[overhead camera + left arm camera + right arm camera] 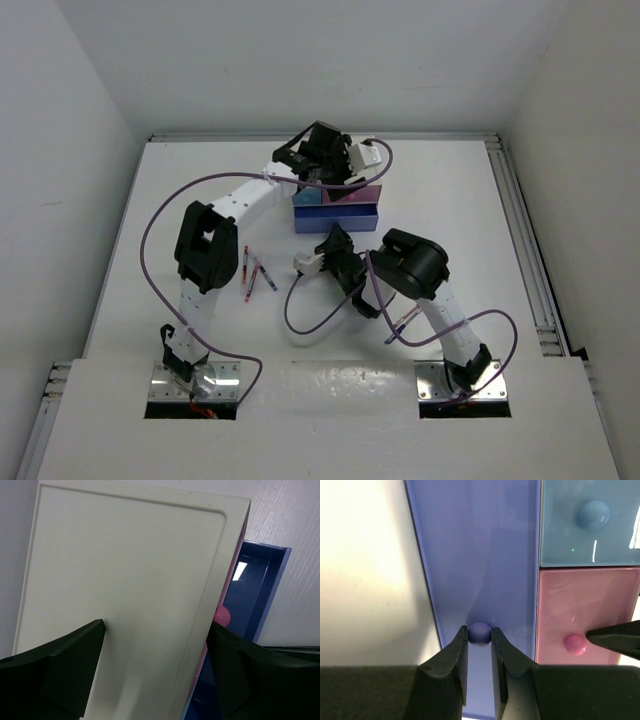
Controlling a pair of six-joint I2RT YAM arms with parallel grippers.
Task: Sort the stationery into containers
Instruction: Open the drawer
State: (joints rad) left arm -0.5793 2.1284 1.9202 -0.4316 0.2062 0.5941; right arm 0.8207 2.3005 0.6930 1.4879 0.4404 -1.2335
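Observation:
The white cabinet (312, 200) stands at the table's far middle. Its top (125, 565) fills the left wrist view. My left gripper (322, 160) is over it, its fingers (75, 665) spread wide across the top and open. The wide periwinkle drawer (470, 555) is pulled partly out, and its inside (247, 595) looks empty. My right gripper (480, 629) is shut on the drawer's knob (480, 634). The light-blue drawer (570, 540) and the pink drawer (600, 605) are closed. Thin red and blue pens (255, 270) lie on the table left of my right gripper (335, 240).
Another pen (405, 320) lies by the right arm's forearm. A rail (525, 240) runs along the table's right edge. Purple cables (150, 225) loop beside both arms. A dark fingertip (615, 639) shows in front of the pink drawer.

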